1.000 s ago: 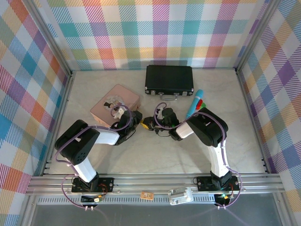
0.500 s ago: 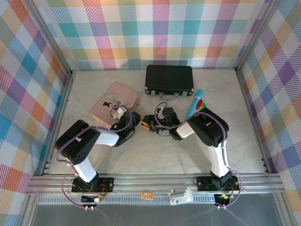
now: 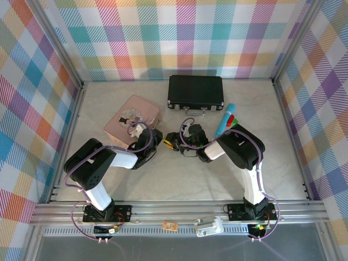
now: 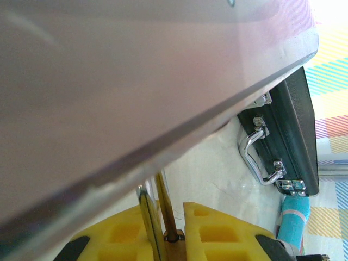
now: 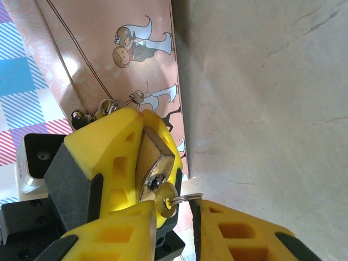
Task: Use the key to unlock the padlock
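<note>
The brass padlock [image 5: 154, 160] is clamped between the yellow fingers [image 5: 103, 152] of my left gripper [image 3: 159, 141], which is shut on it beside the pink tin. The small key [image 5: 166, 199] sits in the keyhole, its wire ring [image 5: 187, 197] pointing right. My right gripper [image 5: 175, 220] brackets the key's head: one finger touches it, the other stands a little off at the ring's end, so the jaws are slightly apart. In the left wrist view the shackle [image 4: 147, 217] rises between my left gripper's [image 4: 173, 239] pads. From above, the padlock [image 3: 167, 143] lies between both grippers, with my right gripper [image 3: 175, 143] on its right.
The pink tin [image 3: 133, 121] lies just behind the left gripper, almost touching it. A black case [image 3: 196, 91] with a chrome handle [image 4: 261, 157] sits at the back. A thick blue tube [image 3: 224, 119] lies right of the right wrist.
Both grippers and the padlock have hardly moved. The left gripper has closed on the padlock, and the right one has opened a little.
</note>
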